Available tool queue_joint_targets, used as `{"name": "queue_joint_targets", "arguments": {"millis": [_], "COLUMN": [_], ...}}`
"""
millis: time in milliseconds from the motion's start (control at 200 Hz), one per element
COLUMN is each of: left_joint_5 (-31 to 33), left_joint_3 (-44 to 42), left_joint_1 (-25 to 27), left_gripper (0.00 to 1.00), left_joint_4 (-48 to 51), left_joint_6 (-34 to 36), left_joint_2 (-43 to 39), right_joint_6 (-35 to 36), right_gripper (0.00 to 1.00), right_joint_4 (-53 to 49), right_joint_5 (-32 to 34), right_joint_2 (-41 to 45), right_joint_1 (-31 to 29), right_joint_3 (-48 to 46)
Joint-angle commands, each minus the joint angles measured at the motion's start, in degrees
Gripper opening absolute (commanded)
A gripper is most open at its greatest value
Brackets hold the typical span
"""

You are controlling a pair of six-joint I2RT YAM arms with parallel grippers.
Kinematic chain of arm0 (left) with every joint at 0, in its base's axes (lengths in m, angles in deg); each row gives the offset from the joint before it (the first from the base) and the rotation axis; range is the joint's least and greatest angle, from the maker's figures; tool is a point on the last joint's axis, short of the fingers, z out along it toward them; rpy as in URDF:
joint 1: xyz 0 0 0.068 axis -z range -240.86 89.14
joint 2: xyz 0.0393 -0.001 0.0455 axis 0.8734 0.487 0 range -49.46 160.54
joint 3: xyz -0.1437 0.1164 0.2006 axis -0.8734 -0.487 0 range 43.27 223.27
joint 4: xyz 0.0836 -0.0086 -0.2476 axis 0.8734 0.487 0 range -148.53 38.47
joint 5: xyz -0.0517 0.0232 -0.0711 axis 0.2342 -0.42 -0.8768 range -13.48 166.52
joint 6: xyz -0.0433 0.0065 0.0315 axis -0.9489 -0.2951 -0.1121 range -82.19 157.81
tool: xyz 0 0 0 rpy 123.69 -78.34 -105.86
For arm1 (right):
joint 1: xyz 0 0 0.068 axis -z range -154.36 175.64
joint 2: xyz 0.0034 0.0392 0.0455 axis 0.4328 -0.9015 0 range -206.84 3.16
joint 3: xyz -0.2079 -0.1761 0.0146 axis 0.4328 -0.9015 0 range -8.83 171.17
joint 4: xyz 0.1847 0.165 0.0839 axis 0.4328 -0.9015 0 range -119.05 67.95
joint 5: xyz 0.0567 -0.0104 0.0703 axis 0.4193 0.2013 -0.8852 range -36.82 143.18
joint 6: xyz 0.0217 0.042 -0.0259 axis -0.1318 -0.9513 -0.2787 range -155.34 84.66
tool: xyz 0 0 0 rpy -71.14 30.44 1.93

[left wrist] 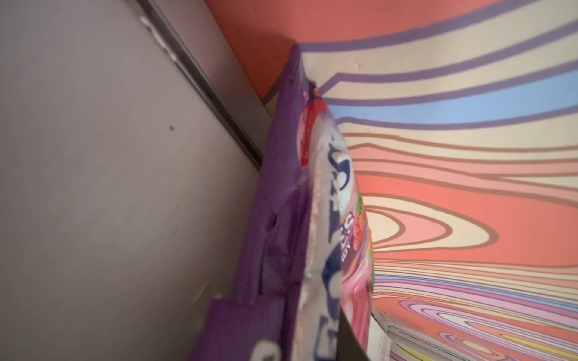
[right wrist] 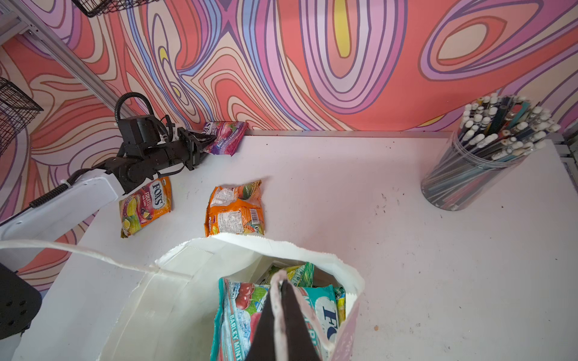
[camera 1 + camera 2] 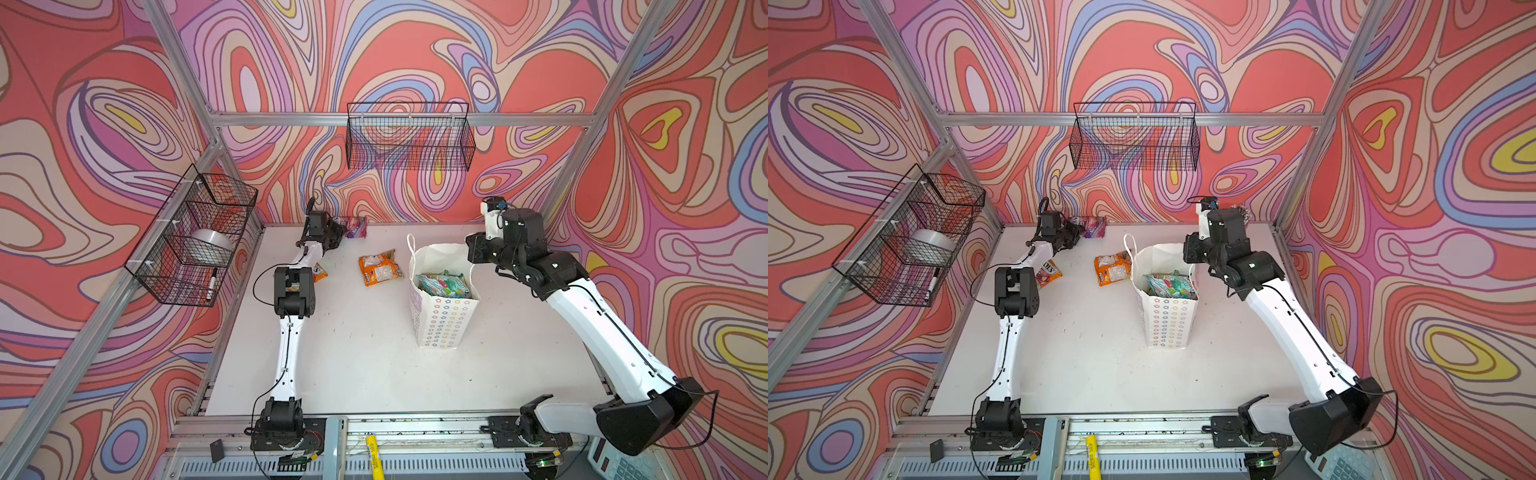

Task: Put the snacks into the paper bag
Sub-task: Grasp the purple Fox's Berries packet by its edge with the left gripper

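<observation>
A purple snack packet (image 3: 356,226) (image 2: 225,137) leans against the back wall at the far left. My left gripper (image 3: 338,233) (image 1: 294,334) is closing on its near edge, and a dark finger (image 1: 347,339) presses its printed face. Two orange snacks lie on the table: one (image 3: 379,268) (image 2: 234,209) beside the bag, and one lettered FOX'S (image 2: 145,204) (image 3: 1048,272) half under the left arm. The white paper bag (image 3: 442,320) (image 2: 175,297) stands upright with teal and green snacks (image 2: 237,312) inside. My right gripper (image 3: 473,255) (image 2: 283,281) sits at its right rim, shut on the bag's cord handle.
A clear jar of pencils (image 2: 478,156) stands at the back right of the table. Black wire baskets hang on the back wall (image 3: 409,137) and on the left frame (image 3: 191,241). A yellow marker (image 3: 374,455) lies on the front rail, with a calculator (image 3: 619,461) at the front right.
</observation>
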Motion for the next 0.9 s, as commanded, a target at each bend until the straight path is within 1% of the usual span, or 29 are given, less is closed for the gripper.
{"name": "queue_joint_targets", "arguments": {"millis": [0,75,240,511,701,896], "left_joint_5": [-3.05,-4.10,-3.60,-5.37,-4.77,-3.04], "left_joint_3": [-0.47,-3.37,-19.44,-40.74,-56.57,-70.58], "left_joint_1": [-0.10,-0.10,-0.27,-0.45,-0.45,-0.06], "left_gripper": [0.06,0.04,0.00,0.00,0.00,0.00], "left_joint_4": [-4.81,-6.63,-14.79,-22.31,-22.87,-18.59], "left_joint_6": [-4.74,-4.02,-2.52,-2.49,-0.01,2.65], "left_joint_2": [2.53,-1.47,-15.70,-35.38,-51.82,-70.64], "right_joint_6": [0.26,0.18,0.02,-1.60,-2.61,-3.63], "right_gripper": [0.00,0.00,0.00,0.00,0.00,0.00], "right_joint_4": [-0.54,-0.32,0.39,1.51,4.64,5.83], "right_joint_5": [-0.10,-0.22,-0.78,-3.24,-2.85,-2.31], "right_joint_2": [-0.54,-0.41,0.10,0.45,1.78,1.94], "right_joint_1": [-0.15,-0.15,-0.11,-0.21,-0.15,-0.14], "right_joint_3": [0.94,0.90,0.75,0.85,-1.85,-1.16]}}
